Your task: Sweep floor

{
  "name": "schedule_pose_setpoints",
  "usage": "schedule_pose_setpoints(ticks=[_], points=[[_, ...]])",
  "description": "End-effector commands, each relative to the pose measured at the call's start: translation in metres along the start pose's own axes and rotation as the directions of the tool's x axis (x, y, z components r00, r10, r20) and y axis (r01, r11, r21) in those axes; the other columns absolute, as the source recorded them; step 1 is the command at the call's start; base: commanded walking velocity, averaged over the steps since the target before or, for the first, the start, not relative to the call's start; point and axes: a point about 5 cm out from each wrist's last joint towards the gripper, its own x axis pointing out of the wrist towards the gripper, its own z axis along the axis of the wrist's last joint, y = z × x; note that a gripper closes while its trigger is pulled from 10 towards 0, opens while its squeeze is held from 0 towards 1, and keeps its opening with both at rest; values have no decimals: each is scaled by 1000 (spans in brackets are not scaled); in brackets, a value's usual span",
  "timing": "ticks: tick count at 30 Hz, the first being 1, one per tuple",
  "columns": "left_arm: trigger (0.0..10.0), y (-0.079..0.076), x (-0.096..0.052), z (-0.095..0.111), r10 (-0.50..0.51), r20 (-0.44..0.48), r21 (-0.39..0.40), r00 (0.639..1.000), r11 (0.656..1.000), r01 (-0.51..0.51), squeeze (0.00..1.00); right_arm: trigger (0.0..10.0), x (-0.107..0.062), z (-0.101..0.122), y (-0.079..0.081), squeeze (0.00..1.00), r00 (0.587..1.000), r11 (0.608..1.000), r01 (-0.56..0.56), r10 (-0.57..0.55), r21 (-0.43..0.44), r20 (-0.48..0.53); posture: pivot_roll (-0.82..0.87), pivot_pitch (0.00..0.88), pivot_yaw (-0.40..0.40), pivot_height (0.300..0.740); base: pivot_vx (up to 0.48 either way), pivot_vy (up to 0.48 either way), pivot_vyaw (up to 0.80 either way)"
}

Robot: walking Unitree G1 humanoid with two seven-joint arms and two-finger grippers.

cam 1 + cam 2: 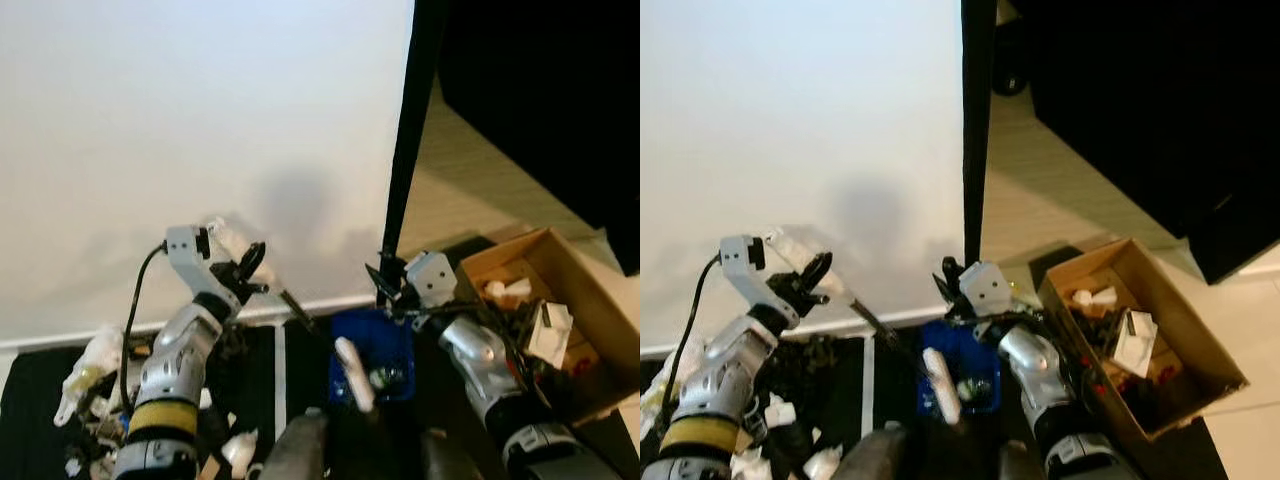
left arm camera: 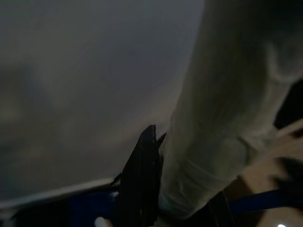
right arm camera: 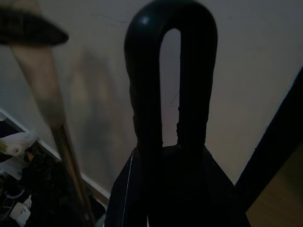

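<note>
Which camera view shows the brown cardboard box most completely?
The right eye view: the whole cardboard box is visible, open, with its contents. In the left eye view its lower right part runs out of the picture. The wrist views look toward the wall.

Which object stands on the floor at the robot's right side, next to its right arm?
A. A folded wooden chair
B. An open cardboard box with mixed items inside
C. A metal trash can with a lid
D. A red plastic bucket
B: in the head views an open cardboard box holding white and dark items sits on the floor just beside the right arm, whose right hand is raised near the wall.
</note>
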Motion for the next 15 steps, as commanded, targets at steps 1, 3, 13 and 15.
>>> schedule_pose_setpoints(ticks=[1,3,13,15], points=[[10000,-8,-3,5,-84,28,-48,996,995,85,0,10000,-2,-10,16,0,999,996,-23,26,82,-36,286,254,88,740,0,0,0],[10000,-1,-14,25,-100,10,40,995,994,99,0,10000,-3,-11,16,0,999,996,-20,23,85,-38,292,256,90,740,0,0,0],[10000,13,-45,70,-78,-46,260,996,962,87,0,10000,-3,-12,16,0,999,995,-11,16,96,-46,308,258,95,740,0,0,0],[10000,15,-53,80,-52,-52,295,997,953,65,0,10000,-3,-12,16,0,999,994,0,6,113,-46,309,257,95,740,0,0,0]])
